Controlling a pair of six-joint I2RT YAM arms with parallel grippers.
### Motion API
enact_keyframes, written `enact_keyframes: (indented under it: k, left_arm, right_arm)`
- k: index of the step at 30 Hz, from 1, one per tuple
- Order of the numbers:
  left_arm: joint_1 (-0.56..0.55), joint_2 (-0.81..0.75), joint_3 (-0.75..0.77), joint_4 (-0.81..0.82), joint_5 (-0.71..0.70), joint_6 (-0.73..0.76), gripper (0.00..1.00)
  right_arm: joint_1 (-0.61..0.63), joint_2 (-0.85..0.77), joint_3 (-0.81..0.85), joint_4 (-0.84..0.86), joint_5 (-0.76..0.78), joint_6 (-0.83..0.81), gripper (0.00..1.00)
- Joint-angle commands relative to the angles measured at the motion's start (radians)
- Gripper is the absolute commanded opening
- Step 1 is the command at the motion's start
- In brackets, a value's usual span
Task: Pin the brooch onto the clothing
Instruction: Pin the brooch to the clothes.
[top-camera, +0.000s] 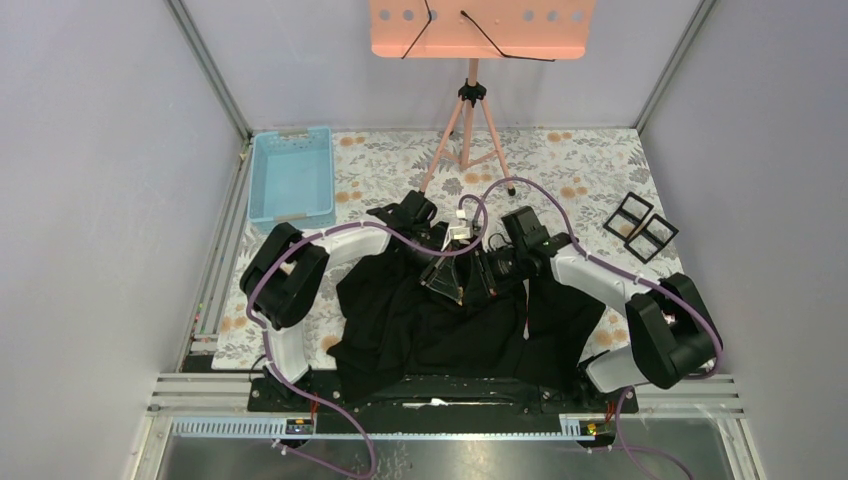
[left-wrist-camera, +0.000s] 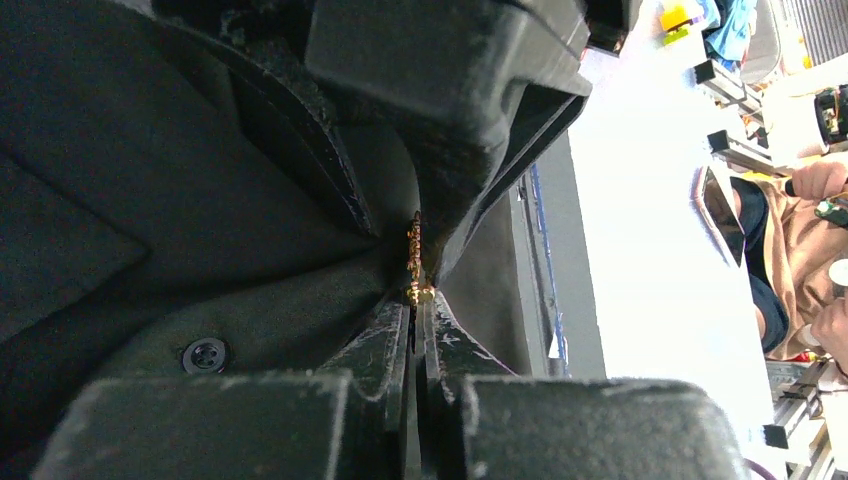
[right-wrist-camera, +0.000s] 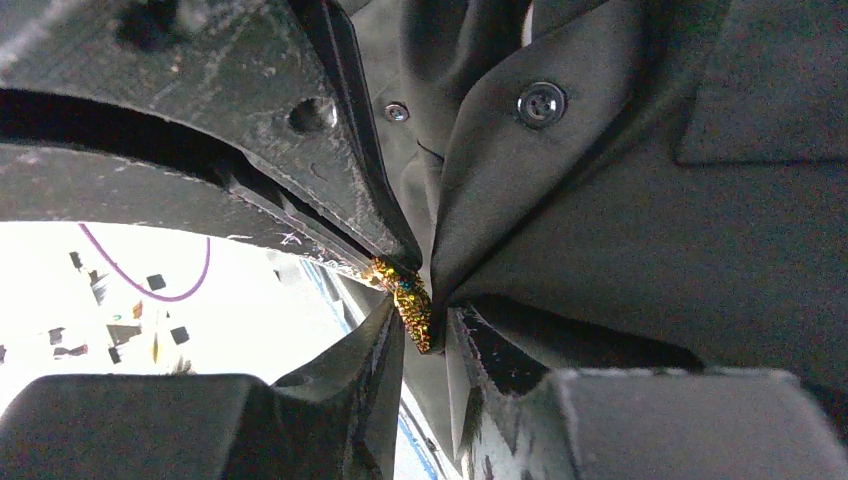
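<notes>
The black shirt (top-camera: 420, 330) lies spread on the table, and its front is lifted at the middle where both grippers meet. The brooch (left-wrist-camera: 414, 262) is small, gold and glittery. My left gripper (left-wrist-camera: 418, 300) is shut on the brooch's lower end, right beside the shirt fabric (left-wrist-camera: 150, 200) and a black button (left-wrist-camera: 205, 354). In the right wrist view the brooch (right-wrist-camera: 408, 300) sits between my right gripper's (right-wrist-camera: 425, 325) fingertips together with a folded edge of the shirt (right-wrist-camera: 650, 220). The left gripper's fingers (right-wrist-camera: 330, 170) hold its other end. In the top view the two grippers (top-camera: 462, 268) are tip to tip.
A light blue basket (top-camera: 292, 178) stands at the back left. A pink tripod stand (top-camera: 470, 120) is at the back middle. Two black square frames (top-camera: 640, 228) lie at the right on the floral tablecloth (top-camera: 580, 160).
</notes>
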Motion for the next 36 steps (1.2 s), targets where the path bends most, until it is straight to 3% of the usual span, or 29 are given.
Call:
enact_keyframes:
  k: [1,9,36]
  left_arm:
    - [-0.051,-0.008,0.041,0.002,0.106,-0.008,0.00]
    - [-0.032,-0.035,-0.015,0.154,0.097,-0.121,0.00]
    - [-0.016,-0.004,-0.015,0.185,0.116,-0.153,0.00]
  right_arm:
    - [0.007,-0.058,-0.006,0.202,0.126,0.009,0.27]
    - [0.007,-0.110,-0.043,0.228,0.161,0.017,0.27]
    - [0.007,-0.206,-0.089,0.232,0.112,-0.004,0.27]
